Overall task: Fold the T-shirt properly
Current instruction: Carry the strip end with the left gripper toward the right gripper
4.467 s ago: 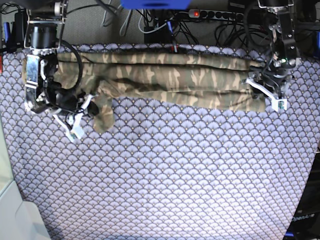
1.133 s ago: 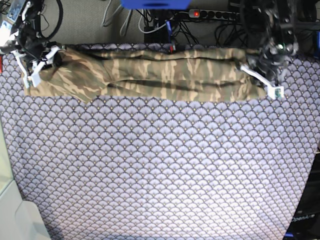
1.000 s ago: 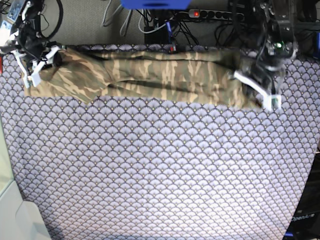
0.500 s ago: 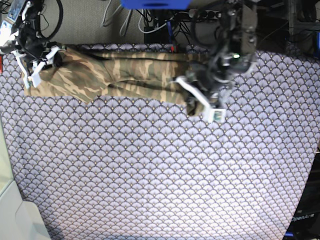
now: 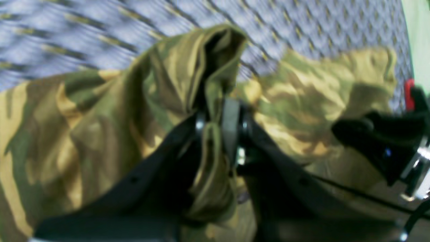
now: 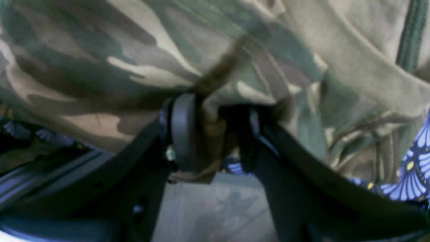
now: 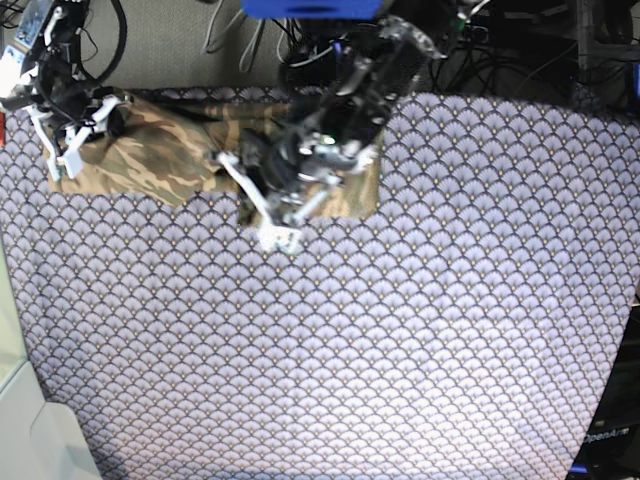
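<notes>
table cloth (image 7: 400, 340): purple scallop pattern | power strip (image 7: 440, 28): behind table, cables

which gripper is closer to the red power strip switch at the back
Left. The left gripper, shut on the T-shirt, is mid-table, nearer the red switch; the right gripper is part open over the shirt's far end.

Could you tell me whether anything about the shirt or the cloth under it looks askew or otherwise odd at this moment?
Only the mid-fold bunching: the T-shirt is gathered into a rumpled wad where the left gripper pinches it, its lower edge uneven. The right gripper is part open over the other end at the table edge. The purple table cloth lies flat, with no damage visible.
</notes>
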